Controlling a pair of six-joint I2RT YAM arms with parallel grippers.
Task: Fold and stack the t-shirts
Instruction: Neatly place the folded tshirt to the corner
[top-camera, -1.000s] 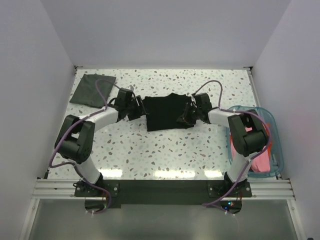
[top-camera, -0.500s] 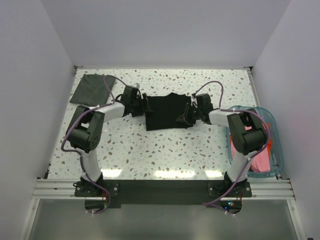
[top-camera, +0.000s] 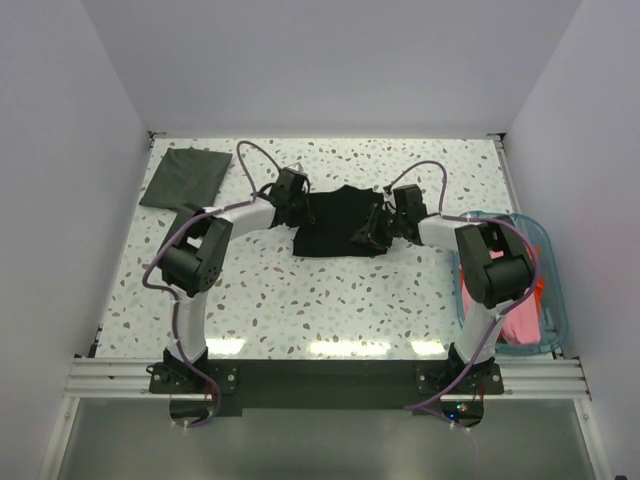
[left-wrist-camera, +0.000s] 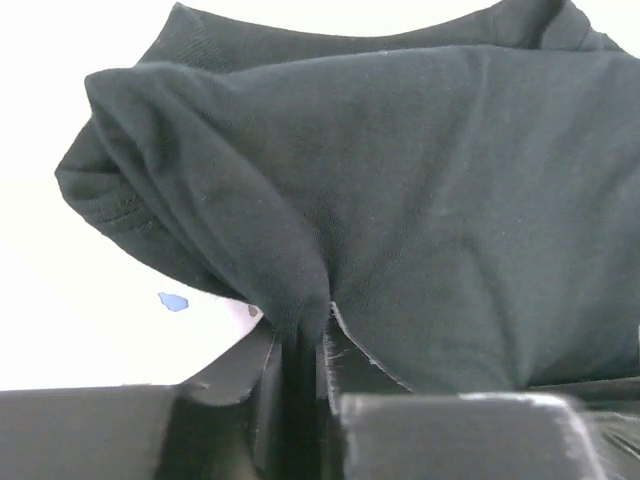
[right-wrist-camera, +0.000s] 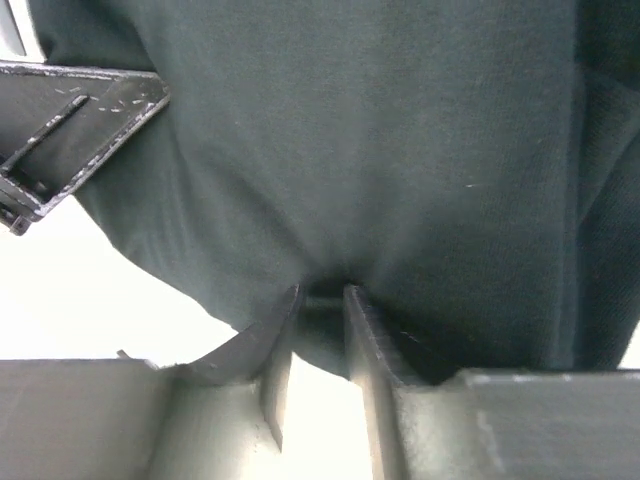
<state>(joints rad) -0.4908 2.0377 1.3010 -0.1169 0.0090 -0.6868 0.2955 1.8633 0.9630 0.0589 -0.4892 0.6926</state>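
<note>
Left gripper (left-wrist-camera: 300, 345) slid in and pinches the black t-shirt (top-camera: 335, 225), lying lengthwise left-right; right gripper (right-wrist-camera: 318, 300) is slightly open at its edge.

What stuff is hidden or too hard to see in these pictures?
- Top view: the right arm covers most of the pink t-shirt in the clear bin; how many shirts lie there is unclear.
- Top view: the jaws are too small and dark against the black t-shirt to read.
- Right wrist view: that shirt fills the picture and runs off its edges.
- Left wrist view: glare washes out the table.
</note>
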